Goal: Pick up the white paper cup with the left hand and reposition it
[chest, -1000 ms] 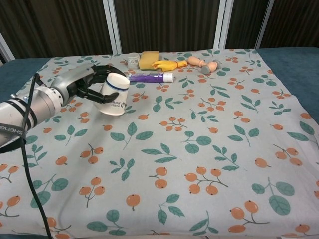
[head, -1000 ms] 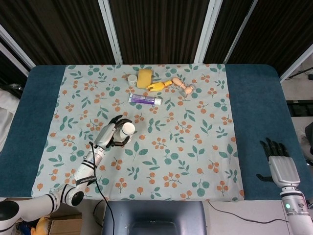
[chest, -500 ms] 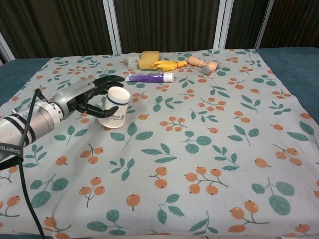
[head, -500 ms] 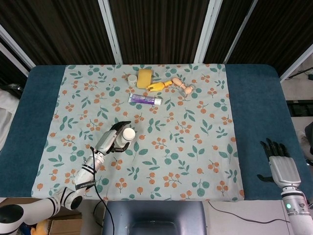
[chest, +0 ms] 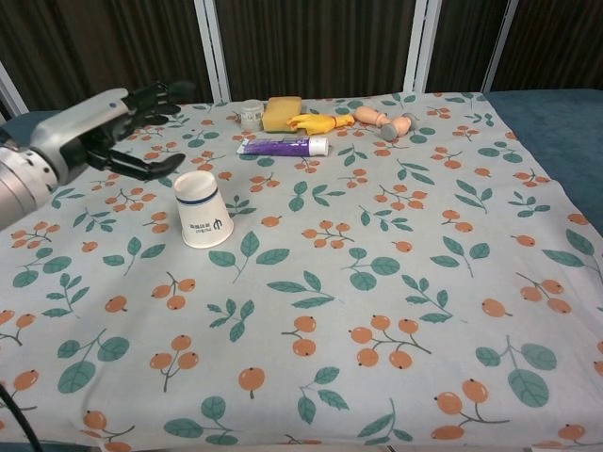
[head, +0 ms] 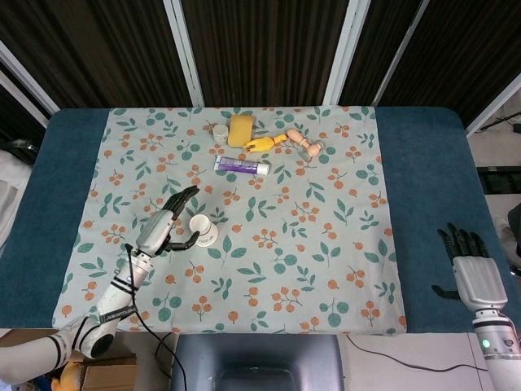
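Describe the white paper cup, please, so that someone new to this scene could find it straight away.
On the leaf-and-berry tablecloth, look a little left of the middle, just right of the open left hand. The white paper cup stands there alone, mouth down, with a dark blue band and small logo, well apart from the row of objects at the far edge.

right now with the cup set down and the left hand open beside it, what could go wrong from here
The white paper cup stands upside down, rim on the floral tablecloth, with the open left hand close beside it. A sideways sweep of the fingers as the hand pulls away could tip or slide so light a cup. If it rolled, it might head toward the purple toothpaste tube behind it.
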Available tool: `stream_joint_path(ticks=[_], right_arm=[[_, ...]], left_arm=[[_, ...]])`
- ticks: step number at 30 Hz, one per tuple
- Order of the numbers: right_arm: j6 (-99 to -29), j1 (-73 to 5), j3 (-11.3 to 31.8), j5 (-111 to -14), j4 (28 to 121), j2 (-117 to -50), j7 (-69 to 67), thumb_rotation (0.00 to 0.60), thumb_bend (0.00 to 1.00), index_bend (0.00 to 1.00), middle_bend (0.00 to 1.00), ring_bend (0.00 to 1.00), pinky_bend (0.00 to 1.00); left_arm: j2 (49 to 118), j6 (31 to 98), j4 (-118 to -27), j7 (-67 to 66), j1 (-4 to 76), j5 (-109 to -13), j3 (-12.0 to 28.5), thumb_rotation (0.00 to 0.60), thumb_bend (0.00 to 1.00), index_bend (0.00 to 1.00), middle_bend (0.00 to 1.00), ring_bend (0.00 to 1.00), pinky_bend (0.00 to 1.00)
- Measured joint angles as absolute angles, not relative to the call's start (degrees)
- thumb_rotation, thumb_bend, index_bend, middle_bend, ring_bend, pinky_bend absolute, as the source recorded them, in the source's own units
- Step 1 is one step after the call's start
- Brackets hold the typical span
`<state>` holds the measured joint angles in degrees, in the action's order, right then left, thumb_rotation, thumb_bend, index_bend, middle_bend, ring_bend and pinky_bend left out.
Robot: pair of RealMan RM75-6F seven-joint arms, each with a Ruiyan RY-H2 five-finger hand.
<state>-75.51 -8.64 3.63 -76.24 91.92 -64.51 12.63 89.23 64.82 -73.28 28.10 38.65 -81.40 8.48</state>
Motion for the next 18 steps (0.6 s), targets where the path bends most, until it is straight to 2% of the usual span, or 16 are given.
stream_joint_path(ticks=[3, 11, 14, 18], right_arm=[[-78.52, -8.21, 3.9, -78.69, 90.1, -65.58, 10.93, 0.6, 0.22, 0.0, 0.0, 0.0, 0.0], [-85.98, -6.44, 3.43, -86.15, 84.08, -68.21, 3.83, 0.6, 0.22, 0.0, 0.0, 0.0, 0.0], [-87.3, -5.48, 3.06, -86.95, 84.16, -68.03, 3.53, 0.6, 0.22, 0.0, 0.0, 0.0, 0.0], [-87.55, -4.82, 2.89, -86.76, 85.85, -66.92, 3.92, 0.6, 0.22, 0.0, 0.0, 0.0, 0.0]], left_arm=[[85.27, 66.35, -77.91, 17.06, 36.98, -81.61, 7.7, 0.6, 0.42, 0.0, 0.0, 0.0, 0.0], [77.63, 77.11, -87.67, -22.16, 28.15, -80.68, 4.08, 0.6, 0.39, 0.0, 0.0, 0.0, 0.0], [75.86, 78.76, -88.86, -29.43, 25.26, -80.13, 2.57, 0.6, 0.38, 0.0, 0.0, 0.0, 0.0], [74.59, 81.3, -88.06, -30.32, 21.07, -79.87, 0.79, 0.6, 0.38, 0.0, 0.0, 0.0, 0.0]])
